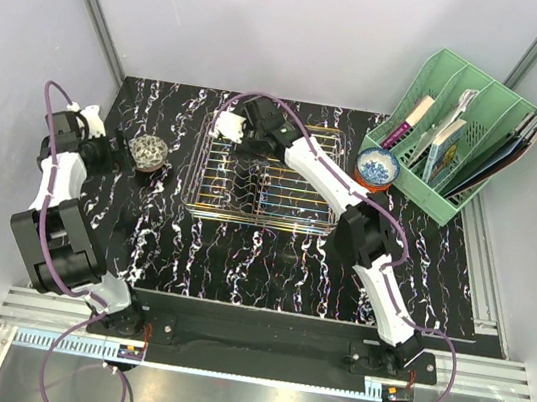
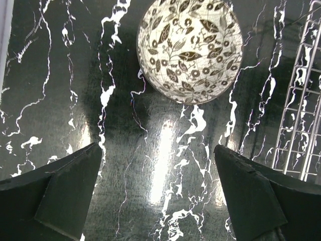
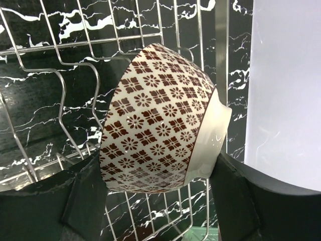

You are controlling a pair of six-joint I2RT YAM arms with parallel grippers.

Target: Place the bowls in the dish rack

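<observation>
The silver wire dish rack (image 1: 292, 210) stands in the middle of the black marble table. My right gripper (image 1: 231, 127) is over its far left corner, shut on a red-brown flower-patterned bowl (image 3: 160, 120) held on its side above the rack wires (image 3: 75, 55); the fingers (image 3: 83, 196) press its base and white rim. A leaf-patterned bowl (image 1: 144, 152) sits upright on the table left of the rack. My left gripper (image 1: 119, 153) is open and empty just short of it; in the left wrist view the bowl (image 2: 189, 50) lies ahead of the gripper (image 2: 158, 148). A blue-and-white bowl (image 1: 377, 165) sits right of the rack, seemingly on an orange-red one.
A green slotted file organiser (image 1: 460, 139) with books stands at the far right, close to the blue-and-white bowl. The rack's side (image 2: 301, 100) shows at the right edge of the left wrist view. Grey walls close in the table on three sides.
</observation>
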